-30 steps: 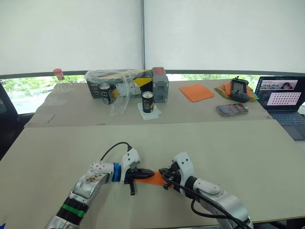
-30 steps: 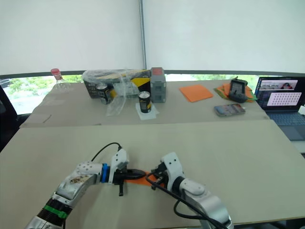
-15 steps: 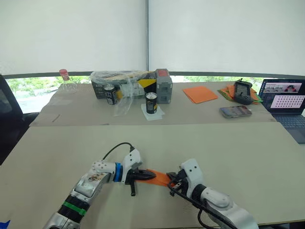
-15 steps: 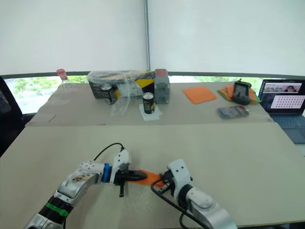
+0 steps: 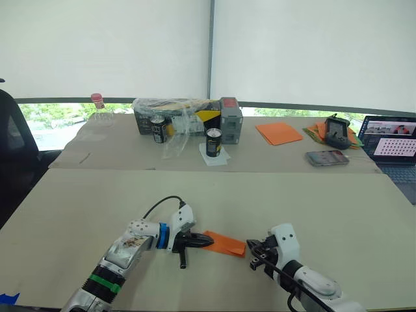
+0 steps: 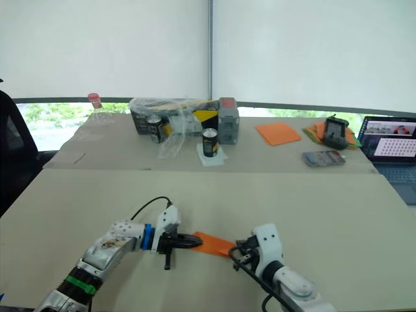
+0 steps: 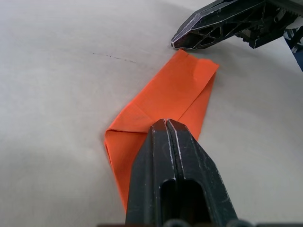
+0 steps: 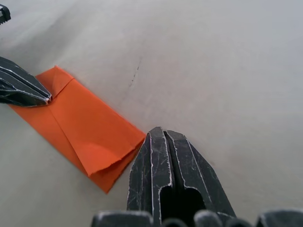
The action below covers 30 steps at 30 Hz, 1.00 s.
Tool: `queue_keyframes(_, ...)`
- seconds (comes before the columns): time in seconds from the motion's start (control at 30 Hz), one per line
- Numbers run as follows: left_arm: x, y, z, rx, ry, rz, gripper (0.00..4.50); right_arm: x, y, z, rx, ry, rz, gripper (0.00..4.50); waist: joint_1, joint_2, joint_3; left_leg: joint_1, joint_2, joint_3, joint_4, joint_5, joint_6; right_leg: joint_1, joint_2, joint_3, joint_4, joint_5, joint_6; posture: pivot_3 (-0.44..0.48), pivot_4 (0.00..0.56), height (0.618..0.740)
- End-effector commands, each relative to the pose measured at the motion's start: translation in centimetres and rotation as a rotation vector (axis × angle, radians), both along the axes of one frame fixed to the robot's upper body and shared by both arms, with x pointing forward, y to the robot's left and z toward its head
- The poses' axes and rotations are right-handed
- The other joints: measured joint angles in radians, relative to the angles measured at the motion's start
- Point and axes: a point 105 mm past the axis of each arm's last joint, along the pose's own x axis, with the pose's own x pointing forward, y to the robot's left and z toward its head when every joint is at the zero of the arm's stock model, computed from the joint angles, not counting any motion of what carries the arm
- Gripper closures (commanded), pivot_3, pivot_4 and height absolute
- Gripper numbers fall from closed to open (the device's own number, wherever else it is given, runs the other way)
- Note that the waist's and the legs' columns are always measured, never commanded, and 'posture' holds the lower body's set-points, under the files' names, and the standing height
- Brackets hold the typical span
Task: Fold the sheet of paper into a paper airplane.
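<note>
Left pincer (image 5: 205, 240), fingers pressed together, pins one end of the folded orange paper (image 5: 225, 242) flat on the pale surface (image 5: 292, 201); right pincer (image 5: 251, 249), likewise closed, rests just beside the paper's other end, apparently not gripping it

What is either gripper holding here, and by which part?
The left gripper is shut on one end of the folded orange paper, pinning it on the table. The right gripper is shut, empty, just off the other end.
</note>
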Motion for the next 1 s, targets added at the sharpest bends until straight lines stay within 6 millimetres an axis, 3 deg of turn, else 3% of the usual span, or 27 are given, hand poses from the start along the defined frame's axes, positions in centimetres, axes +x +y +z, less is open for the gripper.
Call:
queue_keyframes(0.03, -0.4, 0.6, -1.9, 0.059, 0.058, 0.017, 4.50, 1.4, -1.8, 2.6, -0.075, -0.149, -0.020, 4.46, -0.001, 0.001, 0.002, -0.001, -0.001, 0.000, 0.000, 0.000, 0.000, 0.000, -0.001, 0.000, 0.000, 0.000, 0.001, 0.000, 0.150, 0.739)
queue_keyframes(0.1, -0.4, 0.6, -1.9, 0.059, 0.058, 0.017, 4.50, 1.8, -0.9, 4.3, -0.068, -0.226, 0.035, 4.46, -0.004, 0.005, 0.008, -0.004, -0.002, 0.000, 0.001, 0.001, 0.002, -0.001, -0.002, 0.001, 0.000, 0.001, 0.003, 0.000, 0.150, 0.739)
queue_keyframes(0.2, -0.3, 0.5, -1.9, 0.056, 0.058, 0.018, 4.50, 2.1, 0.7, 5.0, -0.101, -0.264, 0.140, 4.46, -0.005, 0.010, 0.011, -0.005, -0.002, 0.000, 0.001, 0.002, 0.002, -0.002, 0.000, 0.002, 0.001, 0.002, 0.002, 0.000, 0.150, 0.739)
queue_keyframes(0.37, -0.2, 0.1, -1.6, 0.039, 0.052, 0.027, 4.50, 2.6, 3.0, 3.6, -0.152, -0.239, 0.233, 4.46, -0.003, 0.009, 0.012, -0.006, -0.002, -0.001, 0.001, 0.002, 0.002, -0.002, 0.001, 0.000, 0.002, 0.005, -0.003, 0.000, 0.150, 0.739)
queue_keyframes(0.47, 0.1, -0.2, -0.9, 0.009, 0.055, 0.049, 4.50, 1.8, 3.8, 1.4, -0.174, -0.143, 0.293, 4.46, -0.002, 0.007, 0.014, -0.006, -0.004, -0.001, 0.001, 0.002, 0.002, -0.002, -0.002, 0.000, 0.000, 0.005, -0.003, 0.000, 0.150, 0.739)
queue_keyframes(0.7, 0.4, -0.8, 0.4, 0.001, 0.021, 0.037, 4.50, 1.1, 3.5, -2.2, -0.276, 0.007, 0.340, 4.46, -0.006, 0.004, 0.015, -0.005, -0.003, -0.001, 0.001, 0.002, 0.002, -0.001, 0.000, 0.000, 0.001, 0.005, -0.003, 0.000, 0.150, 0.739)
queue_keyframes(1.0, 0.8, -1.9, 1.8, -0.035, 0.005, 0.053, 4.50, 1.5, 2.4, -2.1, -0.378, -0.045, 0.343, 4.46, -0.011, 0.003, 0.015, -0.005, -0.002, -0.001, 0.001, 0.002, 0.002, -0.001, 0.000, 0.000, 0.001, 0.005, -0.001, 0.000, 0.150, 0.739)
